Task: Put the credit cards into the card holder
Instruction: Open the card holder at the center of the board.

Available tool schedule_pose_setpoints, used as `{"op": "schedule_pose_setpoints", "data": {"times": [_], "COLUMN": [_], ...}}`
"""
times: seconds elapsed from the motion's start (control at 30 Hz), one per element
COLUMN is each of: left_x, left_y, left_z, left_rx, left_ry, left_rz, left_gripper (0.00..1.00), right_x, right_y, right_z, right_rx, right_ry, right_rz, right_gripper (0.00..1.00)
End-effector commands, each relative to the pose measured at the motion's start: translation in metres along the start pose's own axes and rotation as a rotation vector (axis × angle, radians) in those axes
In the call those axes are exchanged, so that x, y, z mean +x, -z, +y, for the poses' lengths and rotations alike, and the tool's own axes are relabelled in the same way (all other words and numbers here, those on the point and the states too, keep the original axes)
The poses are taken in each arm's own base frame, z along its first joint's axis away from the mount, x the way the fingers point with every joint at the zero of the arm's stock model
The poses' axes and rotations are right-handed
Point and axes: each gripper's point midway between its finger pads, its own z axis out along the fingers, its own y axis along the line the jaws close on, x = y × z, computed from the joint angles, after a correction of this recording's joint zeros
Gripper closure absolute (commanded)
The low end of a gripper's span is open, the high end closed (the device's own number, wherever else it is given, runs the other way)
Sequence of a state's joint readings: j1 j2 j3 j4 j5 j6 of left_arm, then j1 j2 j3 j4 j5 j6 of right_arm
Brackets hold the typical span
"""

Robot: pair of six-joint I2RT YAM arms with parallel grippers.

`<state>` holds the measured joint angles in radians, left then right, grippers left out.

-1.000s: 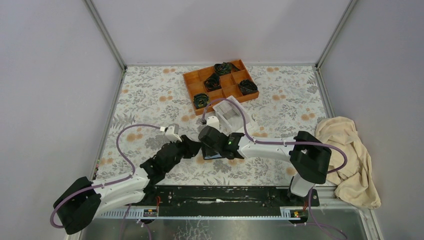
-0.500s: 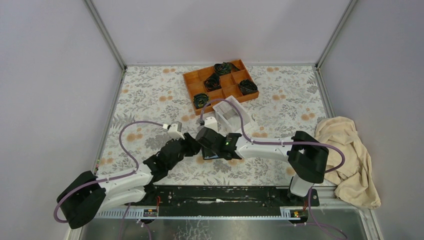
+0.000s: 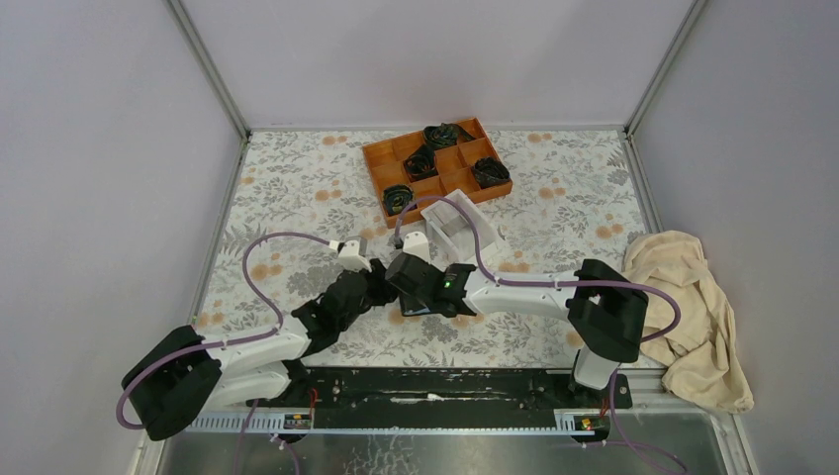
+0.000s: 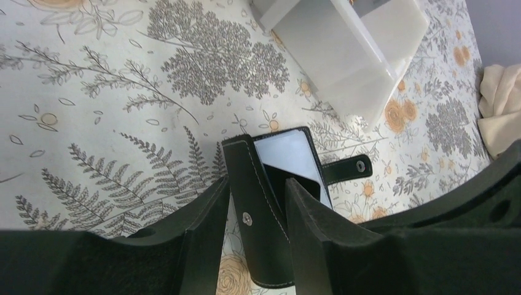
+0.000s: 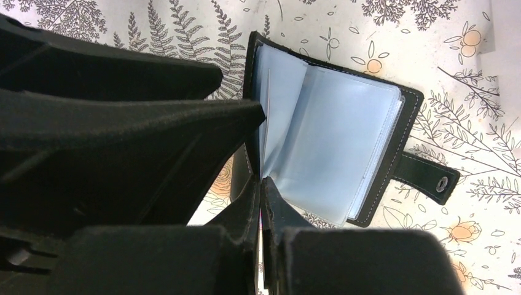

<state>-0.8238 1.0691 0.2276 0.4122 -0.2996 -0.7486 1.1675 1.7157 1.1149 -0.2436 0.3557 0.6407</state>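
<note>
The black card holder [image 5: 408,132] lies open on the table, its bluish-grey pockets [image 5: 335,141] fanned out and its clasp strap to the right. It also shows under both grippers in the top view [image 3: 420,309]. My left gripper [image 4: 257,184] is part open around its raised black cover [image 4: 264,246], which stands upright. My right gripper [image 5: 263,181] is shut on a thin black credit card [image 5: 268,132], seen edge-on, whose far end sits among the pockets next to the raised cover. The two grippers meet at the holder [image 3: 391,285]. No other cards are in view.
A white open-top box [image 3: 457,226] stands just beyond the holder, also in the left wrist view [image 4: 344,49]. An orange compartment tray [image 3: 435,166] with dark bundles sits at the back. A cream cloth [image 3: 688,307] lies at the right edge.
My left gripper has shifted slightly away from the near edge at the holder. The left arm's elbow has moved forward. The right gripper's hold looks unchanged.
</note>
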Motion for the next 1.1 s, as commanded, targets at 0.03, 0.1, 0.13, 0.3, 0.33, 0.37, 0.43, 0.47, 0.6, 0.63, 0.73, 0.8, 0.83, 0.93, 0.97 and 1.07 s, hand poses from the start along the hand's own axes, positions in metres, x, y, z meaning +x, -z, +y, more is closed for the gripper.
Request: {"op": "schedule_pose_setpoints", "data": {"times": [0.03, 0.1, 0.13, 0.3, 0.33, 0.37, 0.43, 0.47, 0.6, 0.63, 0.73, 0.8, 0.83, 0.93, 0.97, 1.07], "left_x": [-0.026, -0.030, -0.031, -0.033, -0.033, -0.033, -0.033, -0.032, -0.022, -0.020, -0.010, -0.005, -0.003, 0.005, 0.007, 0.010], "left_y": [-0.002, -0.003, -0.003, -0.009, -0.010, -0.011, -0.014, -0.016, -0.023, -0.024, -0.025, -0.025, -0.024, -0.023, -0.022, -0.019], "left_z": [-0.002, -0.002, -0.002, -0.004, -0.004, -0.005, -0.006, -0.006, -0.004, -0.003, 0.002, 0.007, 0.009, 0.016, 0.018, 0.025], "left_rx": [-0.042, -0.048, -0.054, -0.068, -0.069, -0.069, -0.073, -0.078, -0.090, -0.093, -0.104, -0.114, -0.118, -0.132, -0.137, -0.153], "left_ry": [-0.012, -0.013, -0.018, -0.039, -0.040, -0.044, -0.052, -0.060, -0.078, -0.082, -0.087, -0.086, -0.085, -0.082, -0.080, -0.069], "left_rz": [-0.092, -0.105, -0.107, -0.102, -0.100, -0.099, -0.091, -0.083, -0.043, -0.034, -0.004, 0.008, 0.014, 0.029, 0.032, 0.027], "left_gripper": [0.53, 0.53, 0.53, 0.52, 0.52, 0.52, 0.52, 0.52, 0.52, 0.52, 0.54, 0.56, 0.57, 0.59, 0.59, 0.64], "right_x": [-0.010, -0.009, -0.009, -0.008, -0.008, -0.007, -0.008, -0.007, -0.006, -0.006, -0.007, -0.007, -0.008, -0.009, -0.009, -0.010], "right_y": [0.004, 0.003, 0.003, 0.004, 0.004, 0.004, 0.004, 0.004, 0.003, 0.003, 0.004, 0.004, 0.005, 0.006, 0.006, 0.007], "right_z": [0.011, 0.011, 0.011, 0.012, 0.012, 0.012, 0.012, 0.012, 0.012, 0.011, 0.011, 0.012, 0.011, 0.012, 0.012, 0.012], "right_rx": [0.000, 0.001, -0.001, 0.001, 0.000, 0.002, 0.003, 0.003, 0.006, 0.008, 0.010, 0.010, 0.011, 0.011, 0.011, 0.008], "right_ry": [0.010, 0.013, 0.013, 0.016, 0.016, 0.016, 0.016, 0.018, 0.019, 0.019, 0.018, 0.018, 0.020, 0.019, 0.020, 0.017], "right_rz": [-0.035, -0.031, -0.032, -0.033, -0.034, -0.033, -0.035, -0.033, -0.032, -0.032, -0.034, -0.036, -0.036, -0.039, -0.041, -0.043], "right_gripper": [1.00, 1.00, 1.00, 1.00, 1.00, 1.00, 1.00, 1.00, 1.00, 1.00, 1.00, 1.00, 1.00, 1.00, 1.00, 1.00]}}
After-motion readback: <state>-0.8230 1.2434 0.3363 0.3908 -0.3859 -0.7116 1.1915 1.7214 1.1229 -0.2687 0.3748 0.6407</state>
